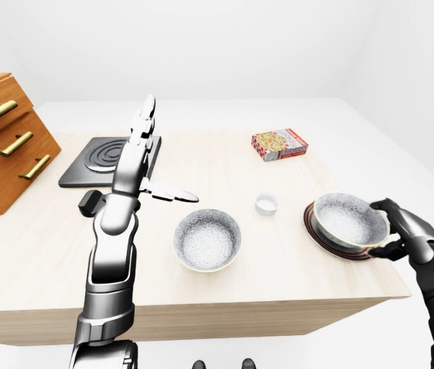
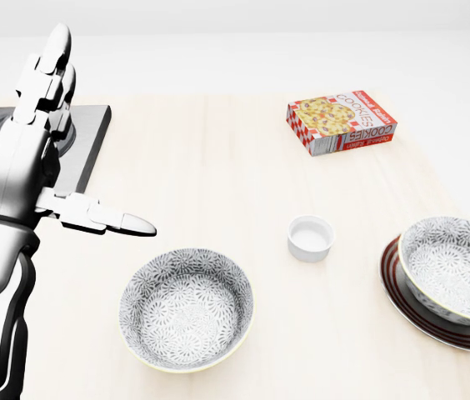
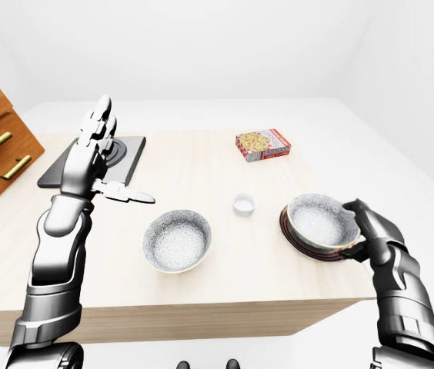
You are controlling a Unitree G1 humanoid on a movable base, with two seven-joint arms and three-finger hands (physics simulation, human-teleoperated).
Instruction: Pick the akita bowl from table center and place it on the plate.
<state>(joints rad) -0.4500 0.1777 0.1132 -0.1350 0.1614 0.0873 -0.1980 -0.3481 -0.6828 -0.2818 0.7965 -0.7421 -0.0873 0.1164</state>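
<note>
1. Pale wood table (image 1: pixel 48 254). A wooden drawer chest (image 1: pixel 1 146) is at the left-eye view's left edge, with a black hob (image 1: pixel 98 160) beside it.
2. Left hand (image 2: pixel 27 158) is raised over the table's left part, fingers straight and together, thumb splayed, holding nothing.
3. Right hand (image 3: pixel 367 227) has its fingers curled round the akita bowl (image 2: pixel 456 267) rim.
4. Akita bowl sits on the red-ringed plate (image 2: pixel 402 296), at the head view's right.
5. A second patterned bowl (image 2: pixel 187 308) is at lower centre.
6. Cookie box (image 2: pixel 341 122) is near the top.
7. A small white cup (image 2: pixel 311 237) is between the bowls.
</note>
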